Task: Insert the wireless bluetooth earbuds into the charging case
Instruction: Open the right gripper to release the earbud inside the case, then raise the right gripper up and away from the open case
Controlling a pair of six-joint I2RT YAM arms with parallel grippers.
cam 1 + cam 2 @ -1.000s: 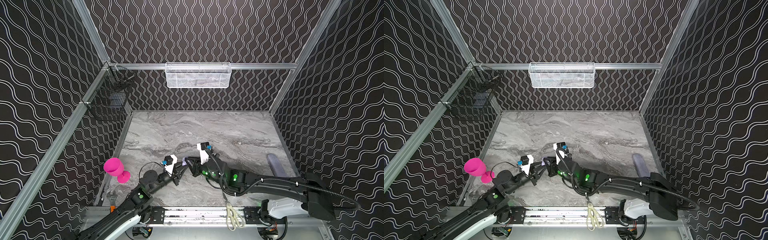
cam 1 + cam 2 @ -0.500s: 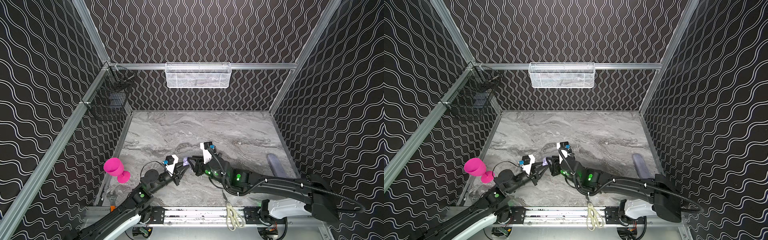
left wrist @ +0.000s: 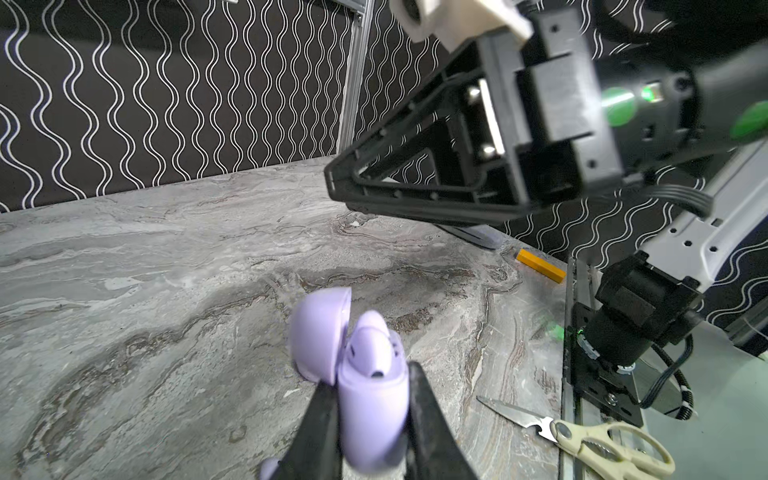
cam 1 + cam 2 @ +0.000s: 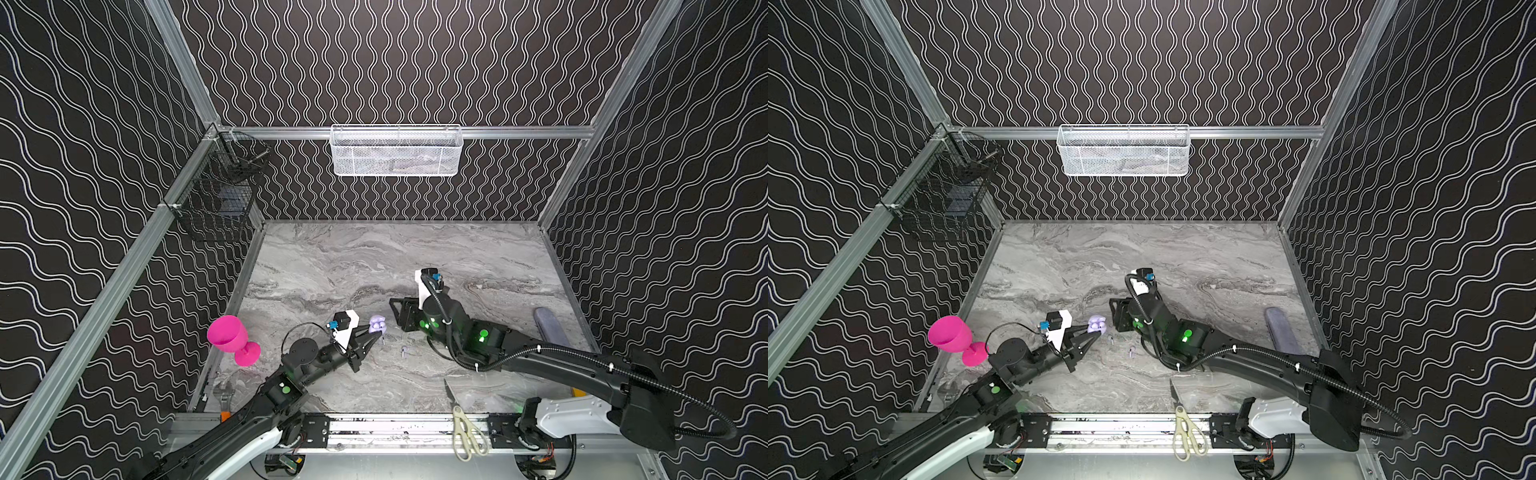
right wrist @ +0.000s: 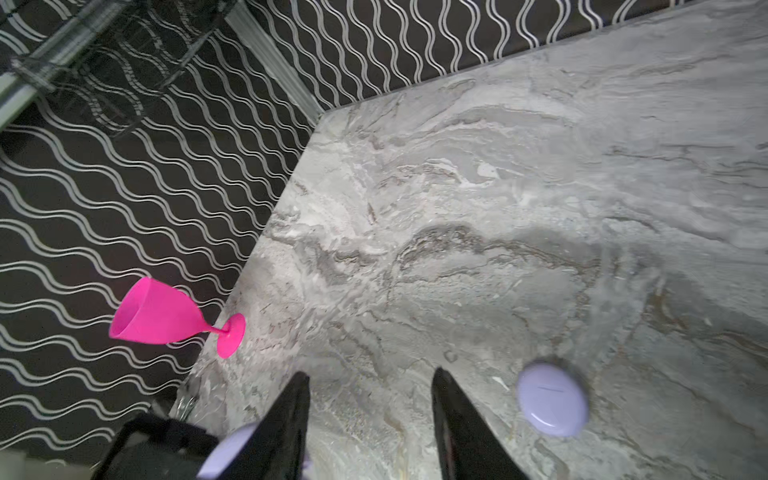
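Observation:
My left gripper (image 3: pixel 372 378) is shut on the lavender charging case (image 3: pixel 374 419), which stands upright with its lid (image 3: pixel 320 328) swung open. Two earbuds sit in the case. In both top views the case (image 4: pixel 377 324) (image 4: pixel 1096 323) is at the left fingertips, front centre of the table. Two loose earbuds (image 4: pixel 403 351) (image 4: pixel 1112 338) lie on the marble just in front of it. My right gripper (image 5: pixel 370 374) (image 4: pixel 397 316) hangs open and empty just right of the case.
A closed round lavender puck (image 5: pixel 552 399) lies on the marble beside the right fingers. A pink goblet (image 4: pixel 232 338) stands at the table's left edge. Scissors (image 4: pixel 463 428) lie on the front rail, a long grey-lavender object (image 4: pixel 548 326) at the right. Wire baskets (image 4: pixel 395 149) hang on the walls.
The right gripper has drawn back to the right, away from the case, and its jaws have opened. The left gripper has kept its hold on the case in place.

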